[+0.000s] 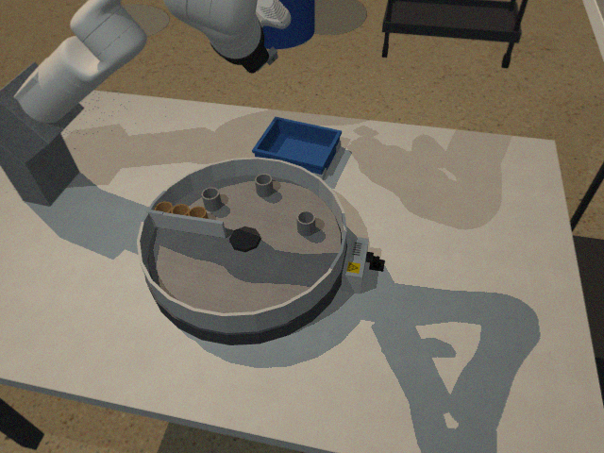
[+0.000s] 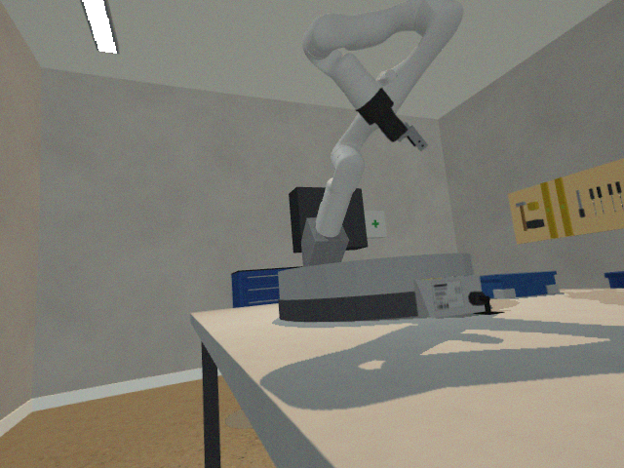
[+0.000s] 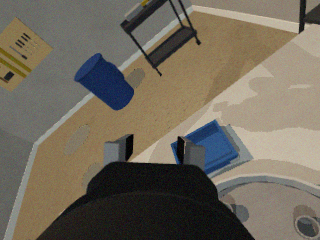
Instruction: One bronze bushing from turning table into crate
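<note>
Claw (image 3: 154, 150): spread wide, nothing between the fingers; hanging high above the far table edge, tilted down toward the crate
Arm (image 2: 347, 166): white, folded back over itself, rooted on a grey pedestal (image 1: 29, 160) at the table's far left corner
Crate (image 1: 297, 143): blue, open-topped, no bushing visible inside; just beside the far rim of the turning table
Turning table (image 1: 243, 311): round grey tray with a raised wall, dark hub (image 1: 244, 239) at centre, a straight guide fence (image 1: 188, 224) running from the left wall toward the hub
Bronze bushings (image 1: 180, 209): three, upright, packed in a row touching one another, wedged between fence and wall on the left side
Grey bushings (image 1: 306, 223): three, upright, well apart on the far half of the disc; to be left alone
Handling guess: probably rigid metal, small but dense, smooth and likely slippery; unlikely to crush or break
Where to hold: likely the end piece nearest the hub, pinched across its outer wall from above; neighbours and fence leave little finger room
Risk: knocking the adjacent bronze pieces, or missing if the disc carries the row along
Control box (image 1: 356, 265): grey, yellow warning label, black plug on the tray's right flank
Table (image 1: 487, 243): pale top, broad arm shadows across it
Room: tan floor, grey walls, blue barrel (image 3: 104, 81), dark cart (image 1: 395, 24), tool board (image 2: 566, 204)
</note>
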`<state>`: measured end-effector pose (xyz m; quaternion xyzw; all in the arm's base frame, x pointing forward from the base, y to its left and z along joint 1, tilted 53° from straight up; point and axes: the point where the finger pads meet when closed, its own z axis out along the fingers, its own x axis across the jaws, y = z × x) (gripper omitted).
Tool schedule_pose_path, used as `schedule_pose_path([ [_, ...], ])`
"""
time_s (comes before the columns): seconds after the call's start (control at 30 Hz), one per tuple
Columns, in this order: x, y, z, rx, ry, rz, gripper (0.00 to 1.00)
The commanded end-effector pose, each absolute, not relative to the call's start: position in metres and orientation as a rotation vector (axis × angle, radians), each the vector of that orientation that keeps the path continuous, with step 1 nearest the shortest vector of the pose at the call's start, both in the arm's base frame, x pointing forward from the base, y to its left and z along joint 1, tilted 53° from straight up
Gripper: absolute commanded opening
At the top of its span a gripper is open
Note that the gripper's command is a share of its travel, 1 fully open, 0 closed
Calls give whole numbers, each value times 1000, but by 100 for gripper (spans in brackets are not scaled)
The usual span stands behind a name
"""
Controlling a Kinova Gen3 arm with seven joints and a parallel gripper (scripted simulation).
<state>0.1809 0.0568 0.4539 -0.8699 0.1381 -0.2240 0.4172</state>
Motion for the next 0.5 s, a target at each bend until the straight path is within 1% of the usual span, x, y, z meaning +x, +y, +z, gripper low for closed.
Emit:
schedule_pose_path([
  [0.0, 181, 58, 454, -2188, 344, -562, 100],
  [0.1, 181, 58, 454, -2188, 344, -562, 100],
  [0.27, 181, 57, 454, -2374, 153, -680, 100],
  [0.47, 181, 57, 454, -2374, 153, -680, 100],
])
